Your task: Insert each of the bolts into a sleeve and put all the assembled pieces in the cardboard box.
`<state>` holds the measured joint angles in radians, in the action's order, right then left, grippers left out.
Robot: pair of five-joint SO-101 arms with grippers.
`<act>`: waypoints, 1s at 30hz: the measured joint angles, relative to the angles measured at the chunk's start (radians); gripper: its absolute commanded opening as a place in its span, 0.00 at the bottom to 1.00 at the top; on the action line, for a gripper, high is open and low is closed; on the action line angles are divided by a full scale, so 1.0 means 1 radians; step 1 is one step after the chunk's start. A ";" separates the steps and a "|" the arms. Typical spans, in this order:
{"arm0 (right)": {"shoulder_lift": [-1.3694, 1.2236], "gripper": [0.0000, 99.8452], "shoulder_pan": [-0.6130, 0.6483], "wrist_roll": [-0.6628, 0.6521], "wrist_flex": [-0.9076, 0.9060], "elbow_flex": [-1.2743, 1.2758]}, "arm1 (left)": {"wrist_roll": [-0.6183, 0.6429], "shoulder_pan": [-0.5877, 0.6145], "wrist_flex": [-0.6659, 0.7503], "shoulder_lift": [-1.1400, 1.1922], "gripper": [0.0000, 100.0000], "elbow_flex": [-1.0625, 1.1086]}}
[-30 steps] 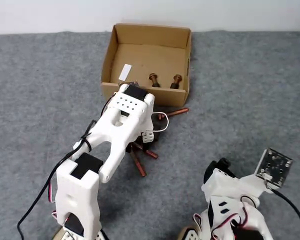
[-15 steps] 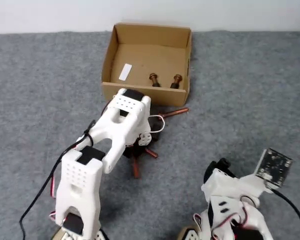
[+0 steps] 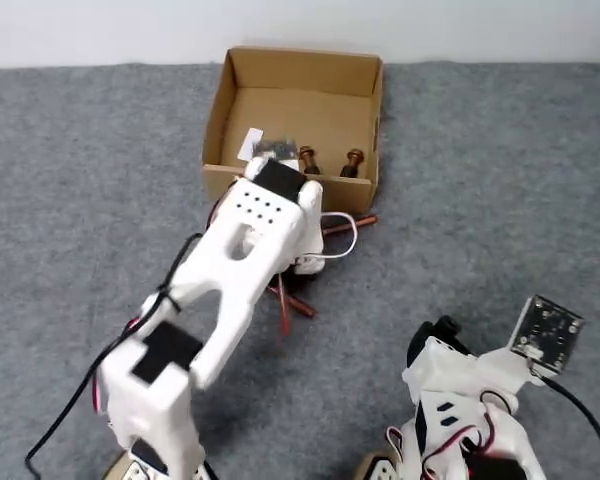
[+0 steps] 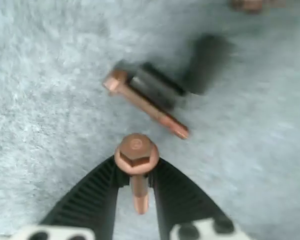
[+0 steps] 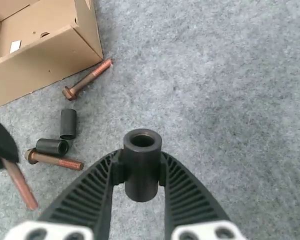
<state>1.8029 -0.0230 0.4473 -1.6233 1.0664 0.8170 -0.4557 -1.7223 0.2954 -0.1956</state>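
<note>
left claw (image 4: 136,176) pinches a bolt (image 4: 135,150) by its shank; right claw (image 5: 141,175) pinches a dark sleeve (image 5: 142,144). loose bolt (image 5: 87,79) lies just beside the cardboard box (image 5: 40,57).

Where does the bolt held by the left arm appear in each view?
High view: the bolt hangs under the left arm's wrist, in front of the cardboard box.
Left wrist view: bolt clamped in the left gripper, head toward the camera.
Right wrist view: bolt hanging from the left gripper, near the picture's edge.
Shared landmark: the loose bolt lying against a sleeve.
</note>
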 measured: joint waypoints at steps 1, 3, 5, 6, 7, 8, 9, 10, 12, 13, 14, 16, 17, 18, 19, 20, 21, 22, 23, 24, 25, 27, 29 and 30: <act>0.000 0.01 0.000 0.000 0.000 0.000 | 0.000 -0.003 0.000 -0.041 0.00 0.000; 0.000 0.01 0.000 0.000 0.000 0.000 | 0.000 -0.006 -0.002 -0.114 0.00 0.000; 0.000 0.01 0.000 0.000 0.000 0.000 | 0.000 -0.006 -0.002 -0.181 0.00 0.000; 0.000 0.01 0.000 0.000 0.000 0.000 | -0.002 -0.006 -0.002 -0.216 0.00 0.009; 0.000 0.01 0.000 0.000 0.000 0.000 | -0.006 -0.006 -0.002 -0.255 0.00 0.026; 0.000 0.01 0.000 0.000 0.000 0.000 | -0.014 -0.006 -0.002 -0.296 0.00 0.055; 0.000 0.01 0.000 0.000 0.000 0.000 | -0.023 -0.005 -0.002 -0.339 0.00 0.091; 0.000 0.01 0.000 0.000 0.000 0.000 | -0.031 -0.005 -0.003 -0.384 0.00 0.127; 0.000 0.01 0.002 0.000 0.000 0.000 | -0.054 -0.005 -0.003 -0.486 0.00 0.204; 0.000 0.01 0.002 0.000 0.000 0.000 | -0.068 -0.005 -0.003 -0.543 0.00 0.245; 0.000 0.01 0.002 0.000 0.000 0.000 | -0.081 -0.005 0.011 -0.601 0.00 0.288; 0.003 0.01 0.025 0.000 0.000 0.000 | -0.112 -0.005 0.063 -0.727 0.00 0.388; 0.006 0.01 0.038 0.000 0.000 0.000 | -0.133 -0.005 0.095 -0.790 0.00 0.442; 0.006 0.01 0.048 0.000 0.000 0.000 | -0.152 -0.005 0.132 -0.855 0.00 0.497; 0.006 0.01 0.057 0.000 0.000 0.000 | -0.170 -0.005 0.172 -0.919 0.00 0.554; 0.006 0.01 0.064 0.000 0.000 0.000 | -0.187 -0.005 0.212 -0.982 0.00 0.608; 0.006 0.01 0.086 0.000 0.000 0.000 | -0.201 -0.005 0.247 -1.045 0.00 0.660; 0.006 0.01 0.107 0.000 0.000 0.000 | -0.212 -0.005 0.279 -1.105 0.00 0.710; 0.006 0.01 0.124 0.000 0.000 0.000 | -0.218 -0.005 0.311 -1.165 0.00 0.758; 0.006 0.01 0.149 0.000 0.000 0.000 | -0.222 -0.005 0.342 -1.220 0.00 0.807; 0.006 0.01 0.181 0.000 0.000 0.000 | -0.222 -0.006 0.374 -1.275 0.00 0.855; 0.006 0.01 0.242 0.000 0.000 0.000 | -0.226 -0.005 0.439 -1.373 0.00 0.947; 0.006 0.01 0.296 0.000 0.000 0.000 | -0.226 -0.005 0.514 -1.464 0.00 1.026; 0.006 0.01 0.319 0.000 0.000 0.000 | -0.229 -0.008 0.554 -1.505 0.00 1.060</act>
<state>1.8090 0.2961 0.4473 -1.6233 1.0664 0.5884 -0.4634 -1.1684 -1.2098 0.8646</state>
